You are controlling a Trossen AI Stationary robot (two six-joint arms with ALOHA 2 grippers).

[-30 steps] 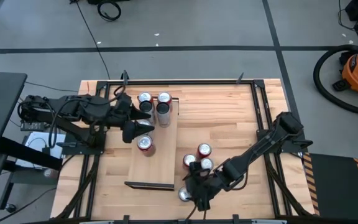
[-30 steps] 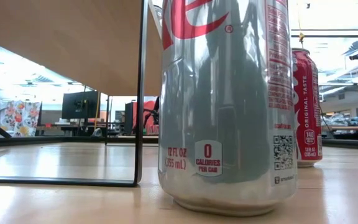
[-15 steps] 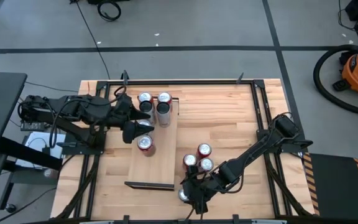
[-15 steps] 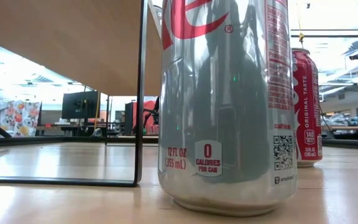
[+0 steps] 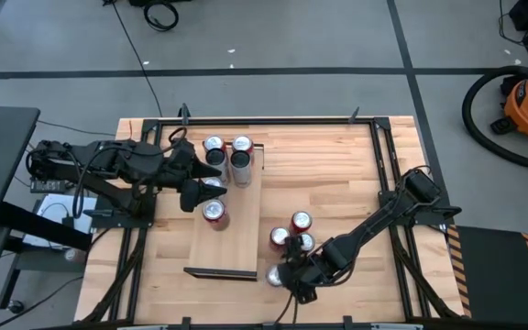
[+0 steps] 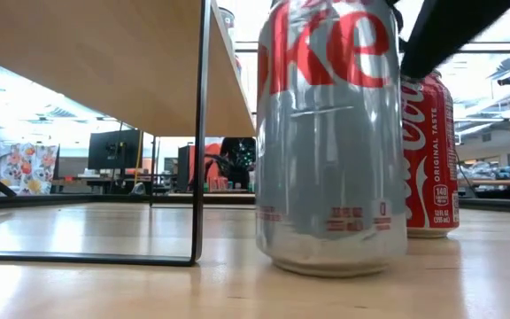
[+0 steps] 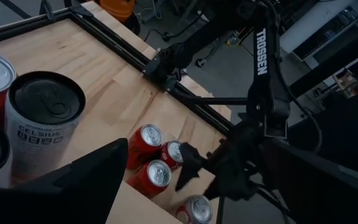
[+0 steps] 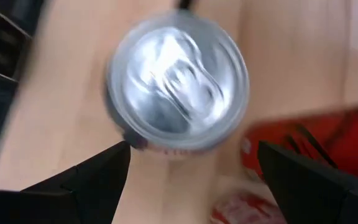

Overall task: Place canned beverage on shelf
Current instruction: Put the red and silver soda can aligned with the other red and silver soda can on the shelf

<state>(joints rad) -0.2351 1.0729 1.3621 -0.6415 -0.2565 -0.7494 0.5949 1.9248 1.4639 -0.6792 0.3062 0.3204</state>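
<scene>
A: How is the silver can [image 5: 274, 275] expected to handle?

B: It is judged to be thin-walled and smooth, so easily dented and likely slippery; its weight depends on whether it is full, which cannot be told. A hold across the middle of the round wall is advised, with only moderate squeeze.

A: Where is it found?

B: It is stood upright on the desk [image 5: 337, 174], just off the near end of the shelf [image 5: 241, 220], beside the dark lip there.

A: And the right pincer [image 5: 293, 278]?

B: It is held wide open just beside the can, with nothing gripped; in the right wrist view the can top [image 8: 178, 87] is seen between and beyond the two fingers.

A: What is found in the way?

B: Three red cans [image 5: 292, 233] are clustered close behind the silver one, so a careless swing could knock them. On the shelf a red can [image 5: 213, 212] and a group of cans [image 5: 227, 153] at the far end are already stood, and the left pincer [image 5: 211, 185] is held open above the shelf between them, gripping nothing. The near part of the shelf is left free.
</scene>
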